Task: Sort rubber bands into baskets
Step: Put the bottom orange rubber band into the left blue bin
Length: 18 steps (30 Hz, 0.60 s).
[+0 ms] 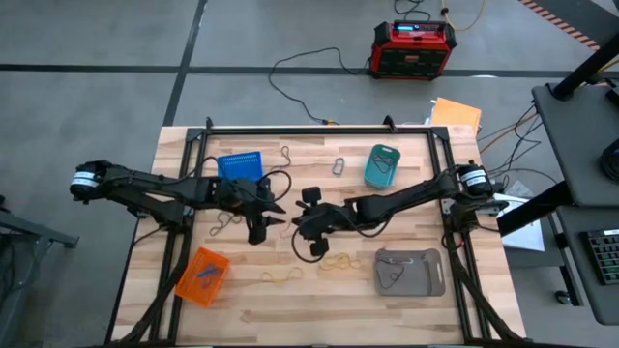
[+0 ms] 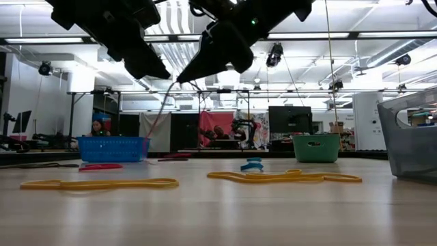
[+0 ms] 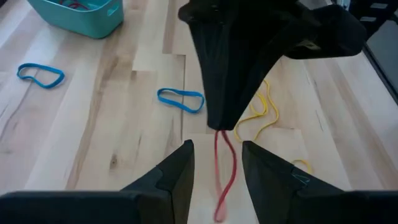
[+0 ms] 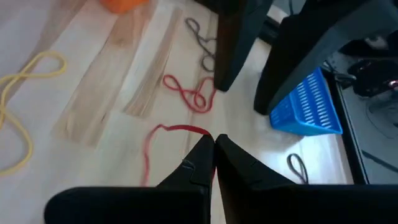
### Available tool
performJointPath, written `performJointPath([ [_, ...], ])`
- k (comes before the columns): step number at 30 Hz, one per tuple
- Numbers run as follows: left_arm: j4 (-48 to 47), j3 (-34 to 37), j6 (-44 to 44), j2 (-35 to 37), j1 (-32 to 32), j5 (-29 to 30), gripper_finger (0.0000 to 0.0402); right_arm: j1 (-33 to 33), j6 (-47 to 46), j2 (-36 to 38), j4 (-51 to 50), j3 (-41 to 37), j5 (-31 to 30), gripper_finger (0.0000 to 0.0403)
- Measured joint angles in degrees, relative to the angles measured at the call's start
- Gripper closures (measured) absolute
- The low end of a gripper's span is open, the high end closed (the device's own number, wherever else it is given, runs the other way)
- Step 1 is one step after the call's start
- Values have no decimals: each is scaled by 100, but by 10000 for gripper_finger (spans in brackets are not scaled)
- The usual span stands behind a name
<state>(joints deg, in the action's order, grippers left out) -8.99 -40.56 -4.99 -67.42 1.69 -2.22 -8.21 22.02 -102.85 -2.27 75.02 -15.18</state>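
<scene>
One camera hangs above me, looking straight down on the whole table (image 1: 319, 290) and both my arms. A second sits at tabletop height, facing level across the wood into the room behind. One rides on each of my wrists, close to the surface, looking past my fingers. Both wrist cameras see the same red rubber band (image 3: 225, 174) from opposite sides.

Claws (image 1: 288, 220) crowded nose-to-nose mid-table

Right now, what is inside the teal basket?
Inside the teal basket some thin dark rubber bands show from above. The left wrist view shows a red band at its rim; its wall hides the rest.
</scene>
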Motion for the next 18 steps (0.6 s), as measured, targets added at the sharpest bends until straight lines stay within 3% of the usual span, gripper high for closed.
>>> performJointPath([
  [11, 93, 64, -20, -62, 3, -65, 224, 12, 451, 20, 450, 46, -201, 394],
  [18, 264, 64, -145, -405, 3, -2, 234, 26, 645, 21, 477, 221, -301, 394],
])
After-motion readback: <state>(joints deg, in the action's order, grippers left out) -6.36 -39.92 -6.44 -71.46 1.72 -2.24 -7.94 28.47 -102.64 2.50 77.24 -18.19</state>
